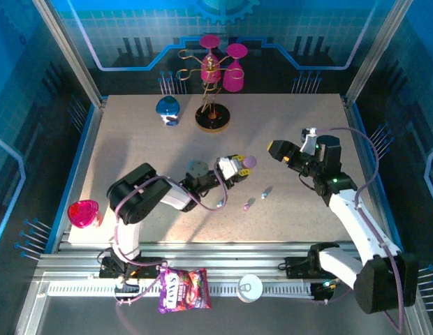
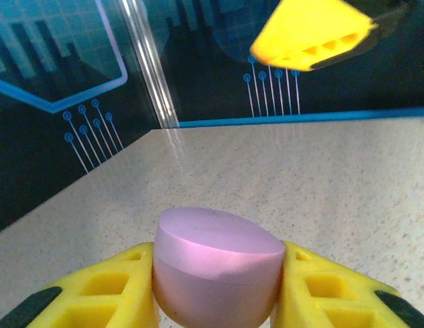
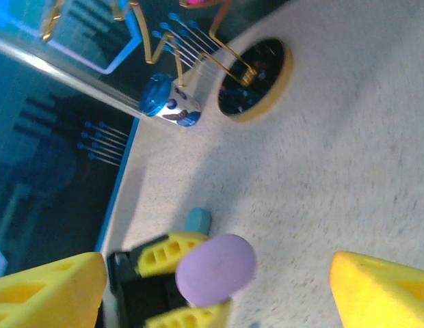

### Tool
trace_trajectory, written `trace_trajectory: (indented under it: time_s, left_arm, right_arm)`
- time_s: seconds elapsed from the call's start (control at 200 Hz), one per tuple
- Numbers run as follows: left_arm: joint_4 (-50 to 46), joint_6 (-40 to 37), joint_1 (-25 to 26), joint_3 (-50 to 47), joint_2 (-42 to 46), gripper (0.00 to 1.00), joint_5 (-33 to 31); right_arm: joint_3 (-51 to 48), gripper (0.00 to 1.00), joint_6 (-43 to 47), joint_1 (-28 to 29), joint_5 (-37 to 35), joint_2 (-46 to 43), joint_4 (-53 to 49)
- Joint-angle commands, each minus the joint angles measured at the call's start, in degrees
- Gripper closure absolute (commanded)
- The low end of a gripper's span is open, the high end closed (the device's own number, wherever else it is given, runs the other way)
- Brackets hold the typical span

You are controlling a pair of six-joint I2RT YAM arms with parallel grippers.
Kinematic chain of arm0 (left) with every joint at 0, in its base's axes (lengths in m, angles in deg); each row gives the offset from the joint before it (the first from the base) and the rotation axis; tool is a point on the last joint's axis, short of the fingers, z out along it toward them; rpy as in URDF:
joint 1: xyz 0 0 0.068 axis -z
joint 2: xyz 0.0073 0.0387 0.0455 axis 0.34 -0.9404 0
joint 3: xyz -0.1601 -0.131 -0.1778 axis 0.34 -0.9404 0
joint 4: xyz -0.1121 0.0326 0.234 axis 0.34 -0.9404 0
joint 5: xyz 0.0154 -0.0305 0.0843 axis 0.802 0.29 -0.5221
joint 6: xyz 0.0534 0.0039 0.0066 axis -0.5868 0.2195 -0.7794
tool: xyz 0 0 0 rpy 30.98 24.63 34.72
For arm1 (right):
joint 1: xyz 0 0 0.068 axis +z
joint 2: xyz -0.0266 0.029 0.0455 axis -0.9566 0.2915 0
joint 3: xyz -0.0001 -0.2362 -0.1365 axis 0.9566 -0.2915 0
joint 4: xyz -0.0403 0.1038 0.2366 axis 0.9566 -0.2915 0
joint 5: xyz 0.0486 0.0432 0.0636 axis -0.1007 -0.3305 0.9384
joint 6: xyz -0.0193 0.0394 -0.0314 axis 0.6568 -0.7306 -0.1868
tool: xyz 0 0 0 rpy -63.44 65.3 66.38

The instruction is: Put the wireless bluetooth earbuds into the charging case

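Left hand [image 1: 237,167]: clenched on the pink case [image 2: 215,253], near the middle of the tabletop [image 1: 133,132].
Right hand [image 1: 283,152]: spread wide, holding nothing, just right of the case.
Earbuds: pink earbud [image 1: 248,204] and blue earbud [image 1: 266,191] lie loose, nearer the front edge.
Speck [image 1: 221,203]: maybe another earbud, too small to tell.

Overhead camera looks down; both wrist cameras closely share the case [image 2: 215,263].
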Motion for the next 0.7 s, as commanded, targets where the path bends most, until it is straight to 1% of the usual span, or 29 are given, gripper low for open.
trace_trajectory:
  time_s: [0.0,0.045,0.085,0.105,0.185,0.21,0.255,0.275,0.32,0.405,0.47,0.565,0.595,0.695]
  left_arm:
    - [-4.6,18.1,-4.6,1.1,5.8,0.74,12.4]
    - [-5.8,23.6,-6.7,2.3,6.5,0.75,18.9]
    - [-4.0,27.3,-8.1,2.7,6.9,0.76,24.8]
    - [-2.4,28.9,-8.5,2.7,6.9,0.76,26.4]
    - [4.6,35.1,-10.0,2.1,7.2,0.78,31.9]
    - [6.2,37.4,-10.4,2.1,7.3,0.78,33.2]
    - [6.2,40.0,-10.7,2.7,8.0,0.78,35.5]
    - [6.3,40.2,-10.7,2.6,8.4,0.78,36.1]
    - [6.2,39.9,-10.7,2.0,9.6,0.77,36.7]
    - [6.2,41.4,-11.2,1.8,11.2,0.77,38.2]
    - [6.2,43.2,-11.2,2.1,12.0,0.77,39.8]
    - [6.2,45.3,-11.2,2.5,13.0,0.77,42.0]
    - [6.2,45.5,-11.2,2.4,13.4,0.77,42.4]
    - [6.2,46.1,-11.2,1.8,15.1,0.77,43.5]
  right_arm:
    - [0.8,0.09,21.5,0.2,3.4,-2.9,0.6]
    - [1.3,0.05,26.8,0.8,6.8,-3.6,-0.6]
    - [2.0,0.01,31.6,1.4,9.5,-4.1,-2.7]
    - [2.4,0.00,33.9,1.7,10.5,-4.2,-4.0]
    - [3.6,0.00,42.3,3.1,15.6,-4.6,-8.2]
    - [3.9,0.00,43.3,3.5,16.4,-4.5,-8.6]
    - [4.0,0.03,43.8,3.7,18.7,-4.2,-8.1]
    - [4.0,0.04,44.1,3.8,20.0,-4.1,-7.8]
    - [4.1,0.11,46.4,4.7,22.7,-3.9,-7.7]
    - [5.5,0.19,50.9,8.4,21.5,-3.6,-9.8]
    - [7.5,0.23,54.8,11.3,20.4,-2.3,-12.7]
    - [10.4,0.27,57.2,13.1,20.6,0.2,-14.6]
    - [11.3,0.29,57.8,13.6,20.9,1.2,-15.1]
    - [14.1,0.33,60.0,15.1,21.7,4.1,-17.2]
